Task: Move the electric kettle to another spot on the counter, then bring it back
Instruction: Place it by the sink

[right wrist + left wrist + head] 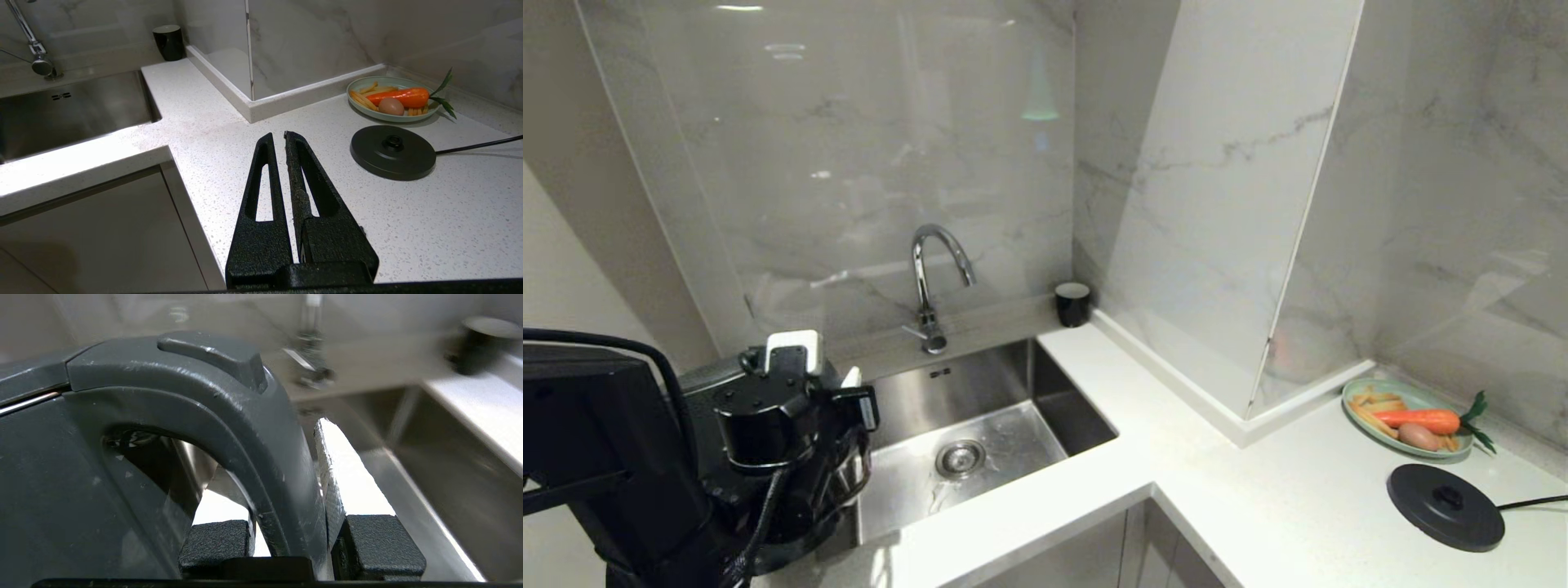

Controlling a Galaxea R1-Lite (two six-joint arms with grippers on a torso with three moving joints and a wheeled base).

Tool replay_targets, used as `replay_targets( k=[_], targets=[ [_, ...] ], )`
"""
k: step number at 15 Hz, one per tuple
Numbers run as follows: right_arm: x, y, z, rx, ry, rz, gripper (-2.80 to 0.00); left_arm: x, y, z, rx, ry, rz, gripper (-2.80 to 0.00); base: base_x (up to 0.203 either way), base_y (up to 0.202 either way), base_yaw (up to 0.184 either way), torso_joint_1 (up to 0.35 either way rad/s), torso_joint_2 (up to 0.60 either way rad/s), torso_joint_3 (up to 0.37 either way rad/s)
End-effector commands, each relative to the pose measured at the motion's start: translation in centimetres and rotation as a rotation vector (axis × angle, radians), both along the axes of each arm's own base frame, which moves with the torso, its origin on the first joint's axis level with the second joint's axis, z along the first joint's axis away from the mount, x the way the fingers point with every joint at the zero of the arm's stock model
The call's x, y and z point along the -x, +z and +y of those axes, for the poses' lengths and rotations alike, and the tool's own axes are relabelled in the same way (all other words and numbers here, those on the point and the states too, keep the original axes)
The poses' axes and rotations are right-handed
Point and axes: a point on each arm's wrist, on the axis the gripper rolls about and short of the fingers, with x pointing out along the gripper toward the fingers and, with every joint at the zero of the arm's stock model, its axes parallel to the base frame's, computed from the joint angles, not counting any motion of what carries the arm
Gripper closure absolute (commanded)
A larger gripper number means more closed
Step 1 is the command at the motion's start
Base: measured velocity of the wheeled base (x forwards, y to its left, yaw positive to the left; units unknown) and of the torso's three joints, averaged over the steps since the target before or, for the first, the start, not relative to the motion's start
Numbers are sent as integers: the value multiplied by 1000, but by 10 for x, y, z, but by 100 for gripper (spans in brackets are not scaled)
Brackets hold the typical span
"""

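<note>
the left gripper (292, 539) is clamped on the electric kettle (122, 457) handle near the sink (980, 425); keep it upright while carrying to the counter (1258, 490).

Home kitchen: steel sink (980, 441) with tap (929, 282) set in white table (1258, 506), marble-look walls, plate of vegetables (1409, 416).

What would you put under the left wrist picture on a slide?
Left gripper clamped on the loop handle of the electric kettle, with the steel sink and tap beyond.
</note>
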Motion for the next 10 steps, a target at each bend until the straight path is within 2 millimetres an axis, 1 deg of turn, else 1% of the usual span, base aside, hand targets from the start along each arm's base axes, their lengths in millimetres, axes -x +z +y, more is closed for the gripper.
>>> replay_targets(
  k=[1,2,3,4,5,7,10],
  targets=[
    [0,0,0,-1,1,0,0,-15,-8,13,1,32,3,0,0,0,0,0,0,0],
    [0,0,0,0,1,0,0,-21,-11,16,2,31,6,0,0,0,0,0,0,0],
    [0,0,0,0,1,0,0,-21,-11,17,1,31,6,0,0,0,0,0,0,0],
    [0,0,0,-1,1,0,0,-27,-13,21,-8,44,8,0,0,0,0,0,0,0],
    [0,0,0,-1,-1,0,0,-37,-24,27,-22,62,30,0,0,0,0,0,0,0],
    [0,0,0,-1,1,0,0,-54,-35,36,-32,80,33,0,0,0,0,0,0,0],
    [0,0,0,-1,-1,0,0,-63,-50,48,-63,112,69,0,0,0,0,0,0,0]
  ],
)
